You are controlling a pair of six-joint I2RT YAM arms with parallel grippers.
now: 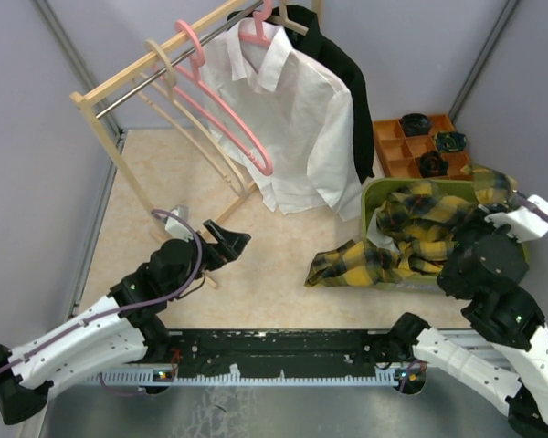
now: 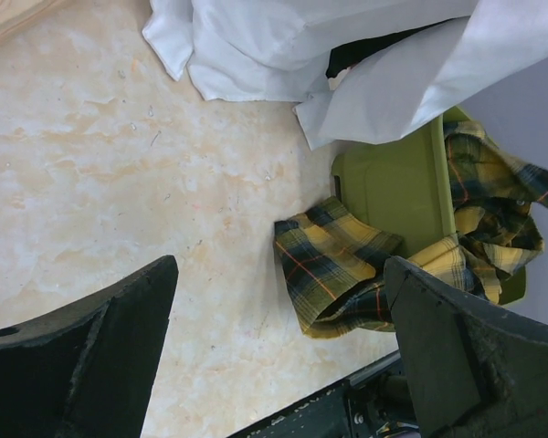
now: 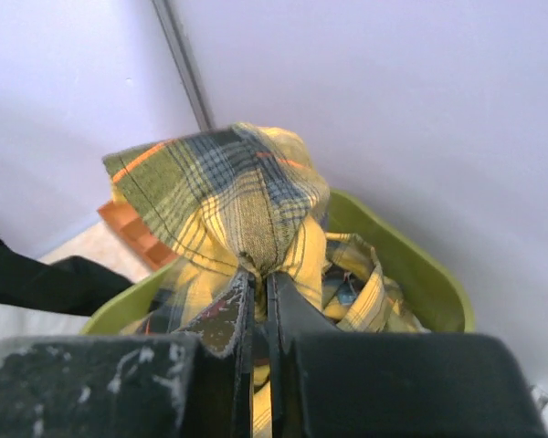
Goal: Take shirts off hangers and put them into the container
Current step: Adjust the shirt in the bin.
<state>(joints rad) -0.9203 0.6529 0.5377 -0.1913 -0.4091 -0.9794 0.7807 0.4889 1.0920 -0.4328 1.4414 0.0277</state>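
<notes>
While top view partly hides right claw [image 3: 256, 297], wrist view shows it pinching plaid shirt [image 3: 224, 187] above container [image 3: 425, 278]; left claw [image 2: 281, 272] wide.

**A:** quick q, what's sitting where on the counter [image 1: 274, 265] rn?

**B:** the rack [image 1: 119, 87] takes the far left and slants back toward the middle. The empty hangers [image 1: 261, 162] are on its bar at the left. To their right hangs the front shirt [image 1: 292, 119], with the back shirt [image 1: 347, 87] right behind it.

**A:** and the right side?

**B:** the container [image 1: 373, 196] is over there, with the tray [image 1: 393, 151] just behind it in the far corner. The loose shirt [image 1: 411, 228] is mostly in the container, one part spilling over its left wall onto the counter. The right hand [image 3: 258, 278] is above the container's right end, pinching a fold of that shirt. The left hand [image 1: 230, 239] hovers by the rack's near foot, well apart from every shirt.
</notes>
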